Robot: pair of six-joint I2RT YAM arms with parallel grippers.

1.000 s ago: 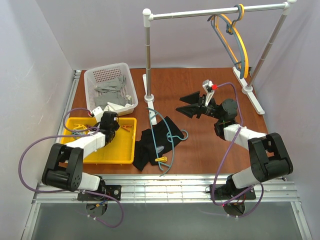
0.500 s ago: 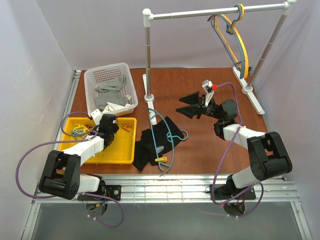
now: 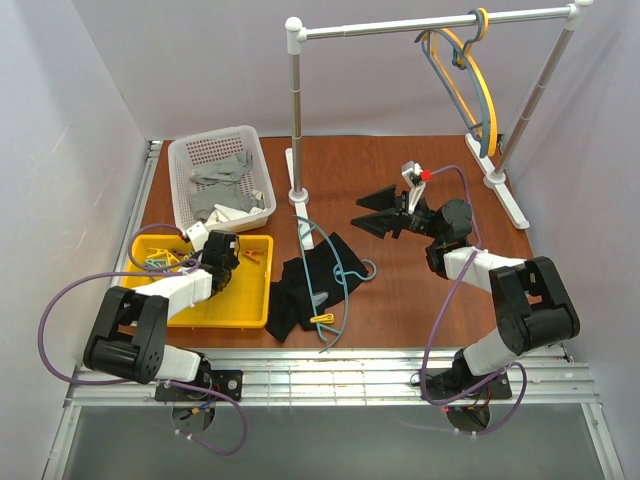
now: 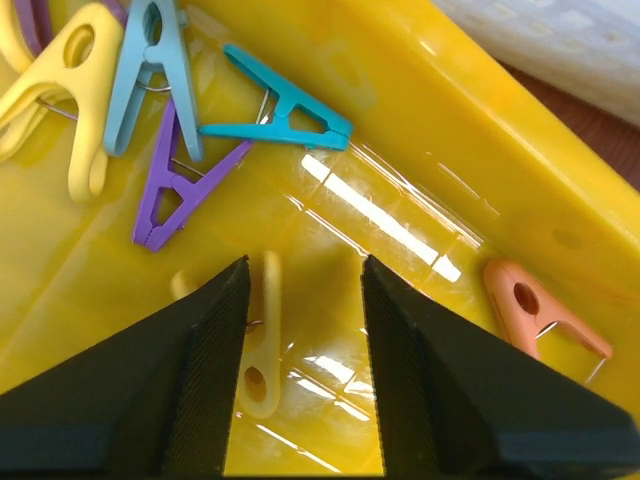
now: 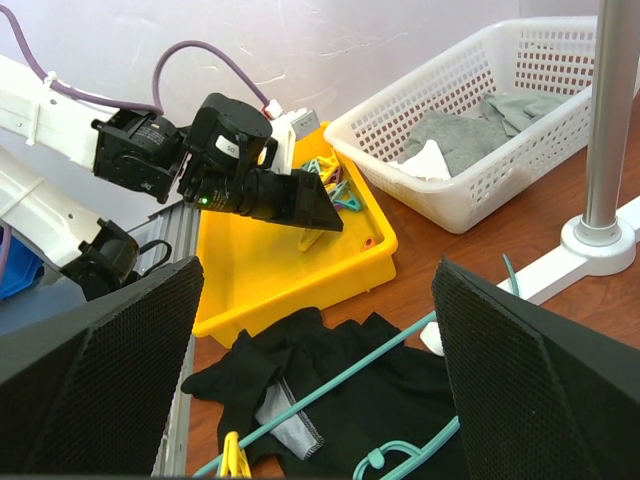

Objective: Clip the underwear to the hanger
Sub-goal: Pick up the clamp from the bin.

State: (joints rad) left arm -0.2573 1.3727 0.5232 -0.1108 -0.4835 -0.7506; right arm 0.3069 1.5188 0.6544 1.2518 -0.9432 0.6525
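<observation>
Straddling a pale yellow peg (image 4: 262,340) in the yellow tray (image 3: 245,300) by the near-left corner, the left gripper (image 4: 303,272) has its jaws apart. To do this well, I judge, it should drop squarely and pinch the peg's handle end. At the middle of the near edge, one underwear (image 3: 300,280) lies under one hanger (image 5: 335,383), with one yellow clip (image 3: 322,319) already on. Rightward, the right gripper (image 3: 362,212) hovers, jaws spread wide. About eight pegs show in the left wrist view.

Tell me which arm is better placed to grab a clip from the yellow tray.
Left. The left end effector sits open inside the yellow tray, straddling a pale yellow clip; the right end effector hovers open beyond the underwear.
</observation>
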